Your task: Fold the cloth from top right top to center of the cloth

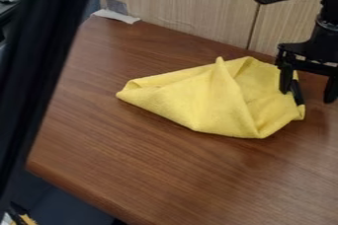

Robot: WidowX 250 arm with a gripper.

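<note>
The gripper (309, 87) hangs at the right side of the view, pointing down, its two fingers spread well apart. Its left finger overlaps the right edge of the yellow cloth (204, 98), while the right finger is beyond the cloth, over the table. Whether the left finger touches the fabric, I cannot tell. The cloth lies crumpled and partly folded, with a raised ridge peaking near its top middle and a narrow corner pointing left. Overlapping layers form a hollow in its right part. A dark strip lies along the cloth's right edge, just below the left finger.
Brown wooden table (119, 155) around the cloth, its front edge running diagonally at lower left. A light wood panel (191, 2) stands behind. A dark post (46, 61) crosses the left side of the view. A whitish strip (117, 16) is at the table's back left.
</note>
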